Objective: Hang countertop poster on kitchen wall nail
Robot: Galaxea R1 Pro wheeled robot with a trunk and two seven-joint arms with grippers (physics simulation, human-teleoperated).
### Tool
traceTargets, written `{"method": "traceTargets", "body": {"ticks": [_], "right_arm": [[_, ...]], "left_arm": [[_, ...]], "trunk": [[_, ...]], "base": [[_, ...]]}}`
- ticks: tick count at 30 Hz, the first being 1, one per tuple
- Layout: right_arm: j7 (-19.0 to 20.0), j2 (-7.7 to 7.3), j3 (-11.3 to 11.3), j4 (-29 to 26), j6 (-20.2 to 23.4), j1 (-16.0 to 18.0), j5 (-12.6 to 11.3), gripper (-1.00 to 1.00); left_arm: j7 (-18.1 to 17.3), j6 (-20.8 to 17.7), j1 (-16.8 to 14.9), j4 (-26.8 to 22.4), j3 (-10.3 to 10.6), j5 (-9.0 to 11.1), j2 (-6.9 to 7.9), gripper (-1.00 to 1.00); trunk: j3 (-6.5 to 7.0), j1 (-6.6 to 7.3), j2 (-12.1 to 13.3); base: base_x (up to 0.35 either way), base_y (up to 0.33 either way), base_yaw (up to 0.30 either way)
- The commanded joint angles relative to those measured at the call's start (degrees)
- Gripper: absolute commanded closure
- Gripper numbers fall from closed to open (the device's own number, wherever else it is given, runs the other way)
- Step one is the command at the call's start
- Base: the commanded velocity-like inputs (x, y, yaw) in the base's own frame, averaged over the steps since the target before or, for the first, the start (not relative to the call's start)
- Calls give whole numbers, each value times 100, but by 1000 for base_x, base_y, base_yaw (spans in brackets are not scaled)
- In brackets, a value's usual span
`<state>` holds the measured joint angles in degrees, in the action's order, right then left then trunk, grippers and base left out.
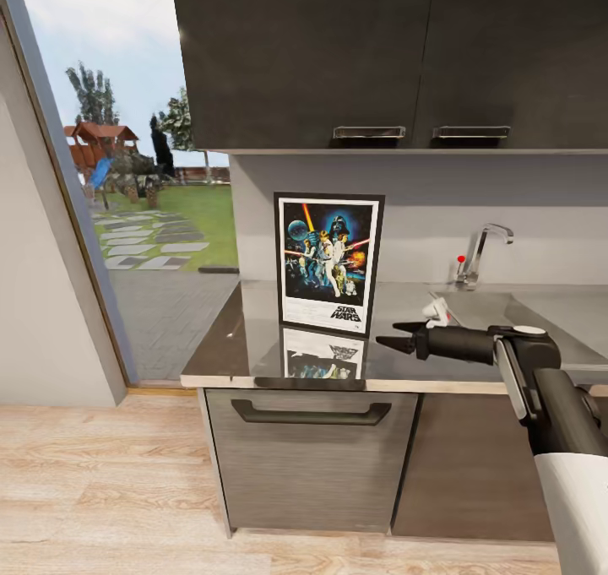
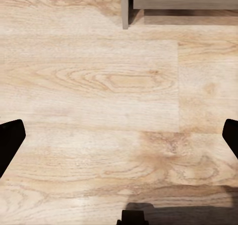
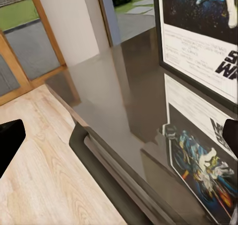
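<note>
Reach step: the right hand [image 1: 397, 337], fingers parted and empty, hovers right of the poster [image 1: 329, 263], standing upright mid-frame on the table [image 1: 228, 339]. Next, I'd say: close in, grip its edge.

Desk [image 1: 245, 339]: bare glossy strip left of and in front of poster [image 1: 329, 263]; open for a pass.
Poster: stands upright about midway back on the desk, blocking the middle.
Right hand [image 1: 390, 333]: over the desk just right of the poster, jaws apart, a narrow gap between.
Upper cabinets [image 1: 388, 51]: overhang the poster, limiting lift room.
Faucet [image 1: 481, 250]: behind the sink, far right.
Floor [image 2: 99, 86]: open under left hand [image 2: 119, 136].
</note>
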<state>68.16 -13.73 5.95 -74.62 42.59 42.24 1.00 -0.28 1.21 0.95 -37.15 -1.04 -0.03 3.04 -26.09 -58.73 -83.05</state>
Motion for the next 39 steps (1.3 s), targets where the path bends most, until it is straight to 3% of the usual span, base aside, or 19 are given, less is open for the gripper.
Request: {"method": "traceTargets", "body": {"ticks": [1,6,7,39], "right_arm": [[21,1,5,30,12,4,15,-100],[14,1,3,91,-149,4,22,-100],[14,1,3,94,-396,4,22,-100],[13,2,2,299,-444,0,23,-100]], "left_arm": [[-5,10,1,-2,-4,1,14,-100],[-7,11,1,5,-2,-1,35,-100],[-7,11,1,5,-2,0,35,-100],[-10,11,1,-3,-10,3,48,-100]], "trunk": [[-5,0,-3],[-5,0,-3],[-5,0,-3],[-5,0,-3]], "base": [[0,0,0],[31,0,0],[161,0,0],[154,-35,0]]}}
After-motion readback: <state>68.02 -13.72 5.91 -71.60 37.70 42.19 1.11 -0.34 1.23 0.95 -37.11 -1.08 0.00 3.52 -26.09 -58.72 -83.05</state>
